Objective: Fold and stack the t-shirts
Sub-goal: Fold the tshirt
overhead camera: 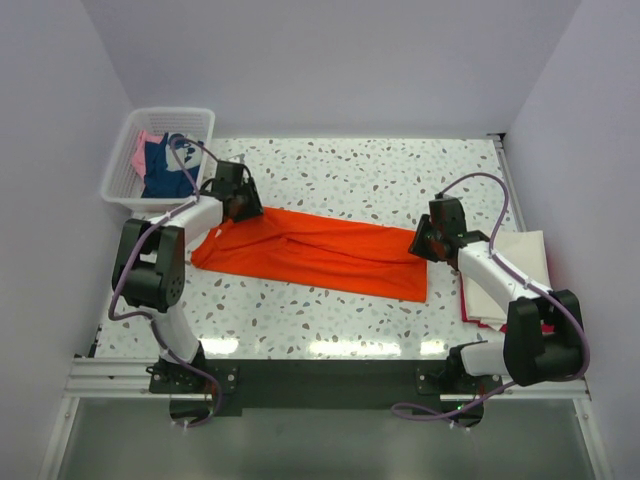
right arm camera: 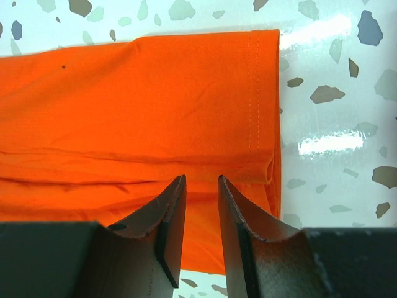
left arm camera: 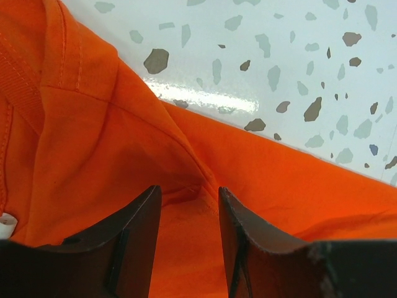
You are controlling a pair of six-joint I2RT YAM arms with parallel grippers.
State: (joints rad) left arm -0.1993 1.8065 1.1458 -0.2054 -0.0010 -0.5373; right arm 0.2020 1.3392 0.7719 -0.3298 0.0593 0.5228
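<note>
Black left fingers (left arm camera: 152,202) stand apart over the bright orange cloth t-shirt (overhead camera: 330,250), at its collar end. Black right fingers (right arm camera: 178,192) are a little apart over its hem end. It lies long and folded across the speckled white surface (overhead camera: 380,170), between both arms. A navy blue shirt (overhead camera: 160,175) sits in the white mesh basket (overhead camera: 125,165). A cream-white shirt (overhead camera: 530,250) lies far right.
</note>
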